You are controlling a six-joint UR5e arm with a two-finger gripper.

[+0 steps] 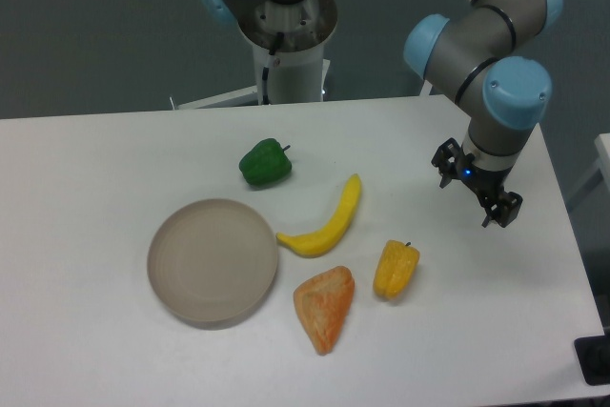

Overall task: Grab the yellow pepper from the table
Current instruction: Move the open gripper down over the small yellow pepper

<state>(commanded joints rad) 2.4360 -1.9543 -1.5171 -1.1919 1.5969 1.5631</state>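
Presently the yellow pepper [396,269] lies on its side on the tabletop [86,154], untouched, stem toward twelve o'clock. It is small, tapered and glossy; judged light, likely hollow plastic, rigid and somewhat slippery, so a hold across its broad mid-body looks safest. Just beside it at nine o'clock lies an orange wedge-shaped piece [325,307] with a rough, matte skin. A long curved banana [329,221] lies at ten o'clock, smooth. Farther out, a round grey plate [213,260] at nine and a lobed green pepper [264,163] at eleven. The end effector [477,195] hangs at one o'clock, well apart, fingers parted, holding nothing.
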